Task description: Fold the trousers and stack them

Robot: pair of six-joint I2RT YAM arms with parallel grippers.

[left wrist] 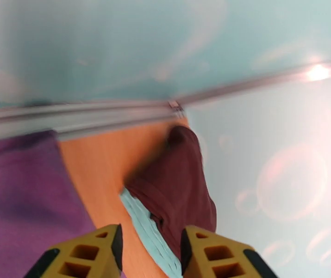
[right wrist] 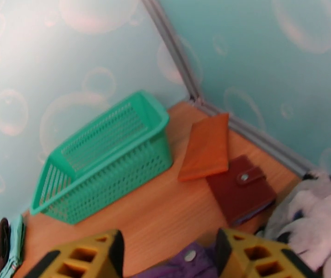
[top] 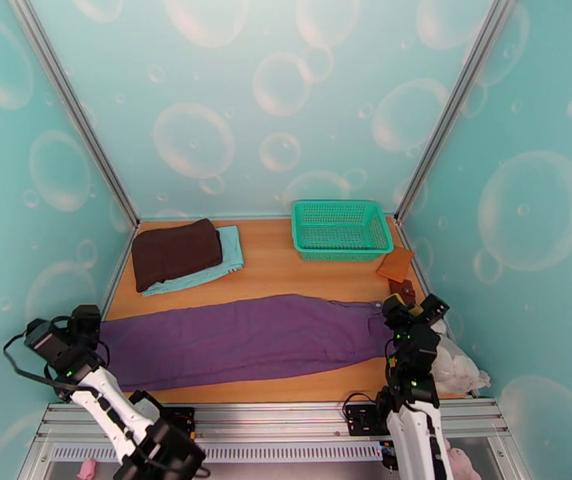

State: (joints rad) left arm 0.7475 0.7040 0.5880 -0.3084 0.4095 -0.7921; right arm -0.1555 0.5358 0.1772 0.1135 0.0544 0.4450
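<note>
I am looking down on a wooden table (top: 286, 274) walled in by teal bubble-print panels. The purple trousers (top: 238, 339) lie flat in 1 long strip across its near half, stretched between my 2 arms, and appear to be already halved lengthwise. The left gripper (top: 86, 318) sits at the hem end with its jaws parted and nothing between them. Just beyond its fingertips a dark brown folded cloth (left wrist: 177, 195) rests on a light teal folded cloth (left wrist: 146, 228), and the purple fabric lies at the left of its wrist view. The right gripper (top: 404, 307) sits over the waist end, jaws also apart and gripping nothing, and the waistband with its metal snap (right wrist: 190, 255) lies just under the gap. Ahead of this gripper and to its left stands an empty green basket (right wrist: 119, 163). Straight ahead lie an orange pouch (right wrist: 204, 147) and a dark red wallet (right wrist: 240, 188), and a white plush toy (right wrist: 313, 223) crowds its right side. I judge the crosswise fold is the step to come, and 3 things could spoil it. The right jaws could close on the wallet or the plush along with the waistband, since both lie so near. Either gripper could pinch only the top layer, so the lower layer trails and the fold skews. Carrying the hems across could also drag the fabric into the folded cloths and push them out of line.
</note>
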